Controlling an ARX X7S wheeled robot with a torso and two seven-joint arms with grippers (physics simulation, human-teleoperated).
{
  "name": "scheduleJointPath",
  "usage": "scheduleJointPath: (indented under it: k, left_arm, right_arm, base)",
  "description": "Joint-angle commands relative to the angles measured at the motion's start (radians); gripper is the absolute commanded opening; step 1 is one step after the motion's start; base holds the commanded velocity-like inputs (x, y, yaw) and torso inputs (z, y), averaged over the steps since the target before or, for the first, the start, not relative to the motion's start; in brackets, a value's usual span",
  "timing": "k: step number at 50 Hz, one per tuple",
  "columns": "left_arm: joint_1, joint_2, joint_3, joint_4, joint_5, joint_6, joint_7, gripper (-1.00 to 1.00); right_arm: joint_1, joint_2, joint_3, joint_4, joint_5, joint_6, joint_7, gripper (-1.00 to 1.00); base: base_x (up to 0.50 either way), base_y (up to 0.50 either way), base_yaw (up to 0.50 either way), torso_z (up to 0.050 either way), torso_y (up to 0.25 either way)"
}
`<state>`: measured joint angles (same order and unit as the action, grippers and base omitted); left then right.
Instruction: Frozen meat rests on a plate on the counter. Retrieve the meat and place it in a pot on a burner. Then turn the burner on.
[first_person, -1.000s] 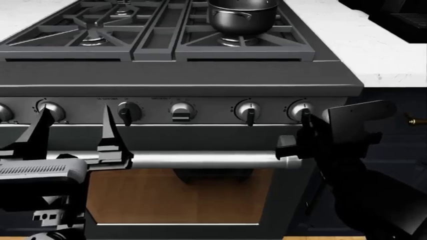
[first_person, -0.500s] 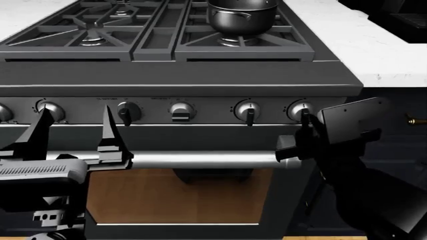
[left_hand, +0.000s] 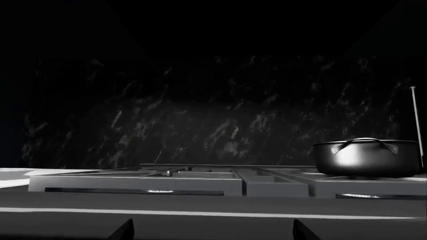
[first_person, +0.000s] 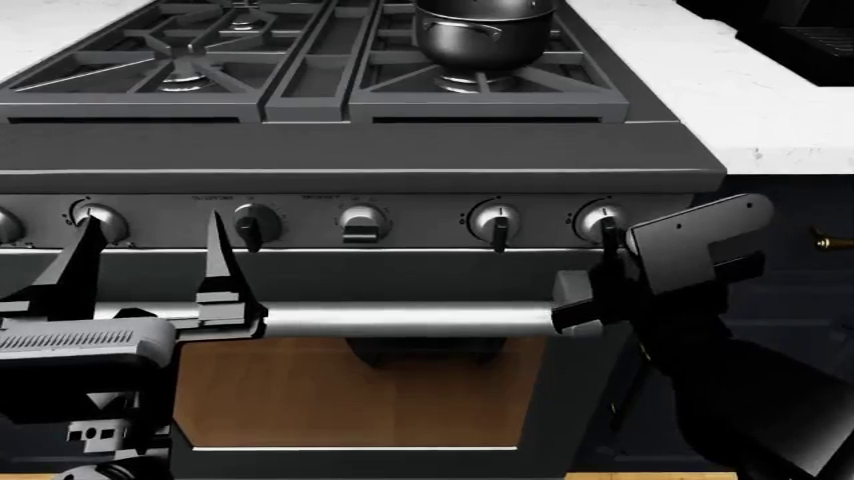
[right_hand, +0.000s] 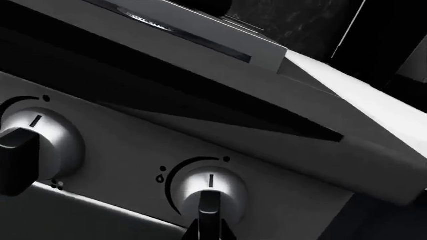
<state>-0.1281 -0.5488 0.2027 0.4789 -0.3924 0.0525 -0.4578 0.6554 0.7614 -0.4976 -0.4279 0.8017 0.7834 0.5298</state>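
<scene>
**Right arm at the rightmost stove knob**

The pot (first_person: 486, 32) sits on the front-right burner (first_person: 470, 82); the meat is not visible. The right gripper (first_person: 609, 262) presses against the rightmost knob (first_person: 601, 220); whether its jaws are closed cannot be told. The left gripper (first_person: 150, 262) hangs before the oven handle (first_person: 407, 319), jaws spread wide, holding nothing.

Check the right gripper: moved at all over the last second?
Yes. In the head view the right gripper sits at the rightmost knob, but its black wrist housing has rolled, its upper corner rising against the stove's front panel.
</scene>
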Motion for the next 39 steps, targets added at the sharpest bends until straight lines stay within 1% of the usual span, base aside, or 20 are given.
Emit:
scheduleJointPath:
  k: [1, 10, 11, 24, 39]
  left_arm:
    - [0.0, -0.001, 0.001, -0.001, -0.002, 0.0, 0.0, 1.0]
    - [-0.001, 0.0, 0.002, -0.004, -0.003, 0.002, 0.001, 1.0]
    - [-0.001, -0.001, 0.002, -0.003, -0.003, 0.002, 0.001, 1.0]
    - [-0.001, -0.001, 0.004, -0.003, -0.002, 0.004, 0.0, 1.0]
    - [0.006, -0.006, 0.002, 0.01, -0.004, 0.007, -0.001, 1.0]
  right_arm:
    - [0.006, -0.012, -0.049, -0.039, 0.081, -0.023, -0.056, -1.0]
    - [0.009, -0.02, -0.039, -0.024, 0.093, -0.023, -0.049, -1.0]
    - [0.009, -0.02, -0.038, -0.024, 0.093, -0.023, -0.048, 1.0]
    - [-0.003, -0.013, -0.016, -0.037, 0.112, -0.029, -0.027, 1.0]
    - [-0.03, 0.023, 0.04, -0.112, 0.137, -0.036, 0.054, 1.0]
  base:
    - [0.0, 0.0, 0.0, 0.0, 0.0]
    - [0.0, 0.0, 0.0, 0.0, 0.0]
    - [0.0, 0.0, 0.0, 0.0, 0.0]
    - [0.0, 0.0, 0.0, 0.0, 0.0]
    - [0.0, 0.0, 0.0, 0.0, 0.0]
